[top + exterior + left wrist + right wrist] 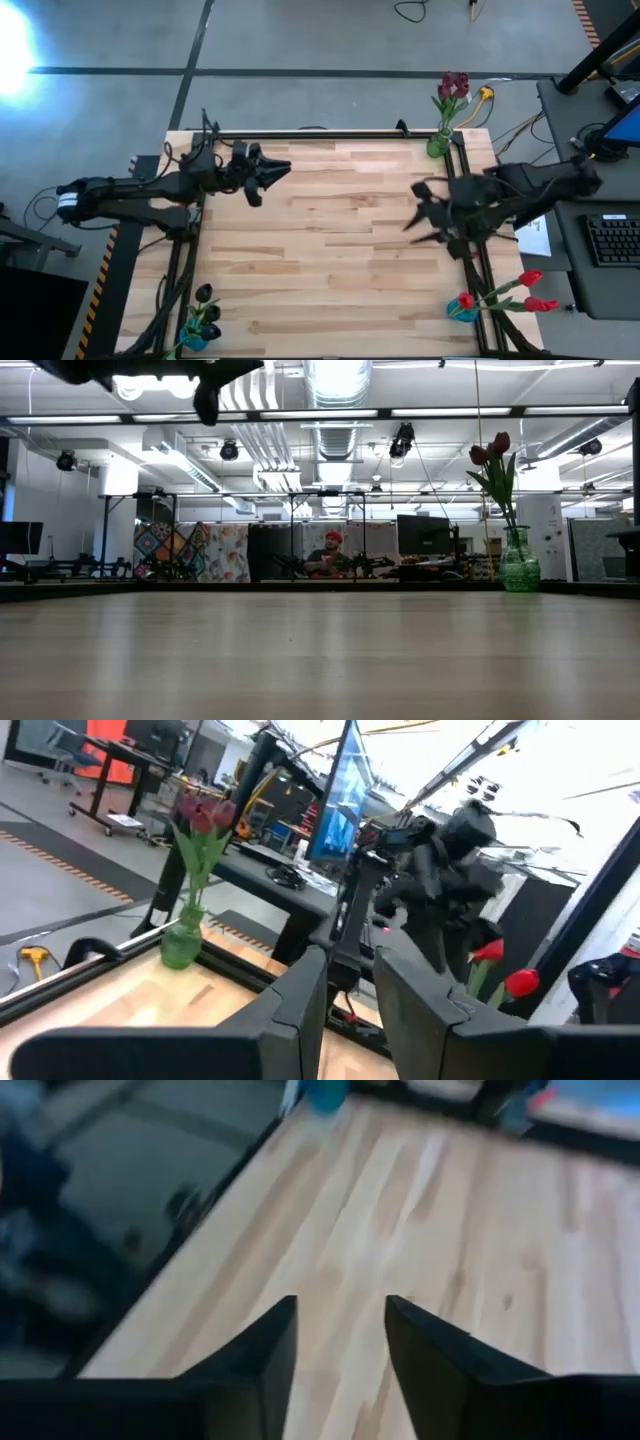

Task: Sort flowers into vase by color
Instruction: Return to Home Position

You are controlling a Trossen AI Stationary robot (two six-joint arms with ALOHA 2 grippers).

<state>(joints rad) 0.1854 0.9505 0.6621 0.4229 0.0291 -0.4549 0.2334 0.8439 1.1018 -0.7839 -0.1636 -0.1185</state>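
1. Bench [330,250]: pale wooden plank top with a dark frame along its edges. All places below are given from it.
2. Green vase [438,146]: clear green glass, upright at the bench's far right corner.
3. Maroon flowers [453,85]: a small bunch standing in the green vase, with the heads leaning out past the bench's far edge.
4. Right blue vase [462,307]: at the bench's near right corner, by the right edge.
5. Red flowers [530,278]: stems in the right blue vase, with one head close by the vase and the others reaching out to the bench's right edge.
6. Left blue vase [194,337]: at the bench's near left corner.
7. Near-black flowers [204,294]: standing in the left blue vase.
8. Left claw [264,176]: raised over the bench's far left part and pointing across the top. Its fingers [300,1005] are parted and hold nothing.
9. Right claw [418,212]: above the bench's right side, about midway along that edge. Its fingers [270,1350] are spread, with bare wood showing between them.
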